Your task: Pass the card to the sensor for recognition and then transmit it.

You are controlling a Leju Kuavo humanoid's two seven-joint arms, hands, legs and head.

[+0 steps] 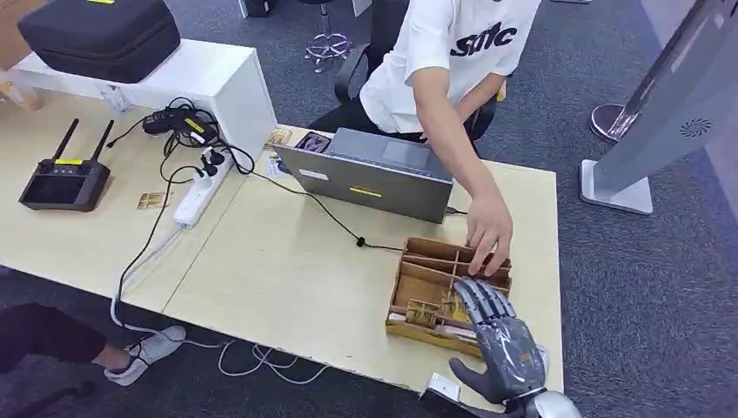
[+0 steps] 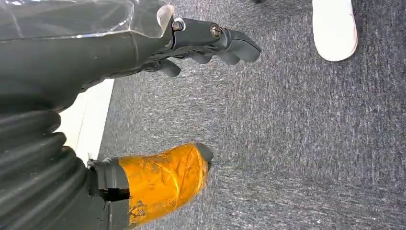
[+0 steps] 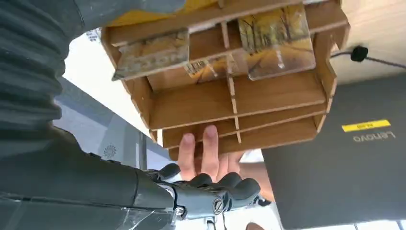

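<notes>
Your right hand (image 1: 503,335) hovers empty, fingers spread, over the near edge of the brown wooden slotted card tray (image 1: 416,280) at the bench's (image 1: 287,270) right near corner. The autumn-scene cards (image 3: 275,40) stand in its slots. A person's hand (image 1: 489,231) rests on the tray's far side; reaching in risks collision. Your left hand (image 2: 210,45) hangs loosely open above carpet. The grey laptop (image 3: 349,158) reads "Lenovo".
</notes>
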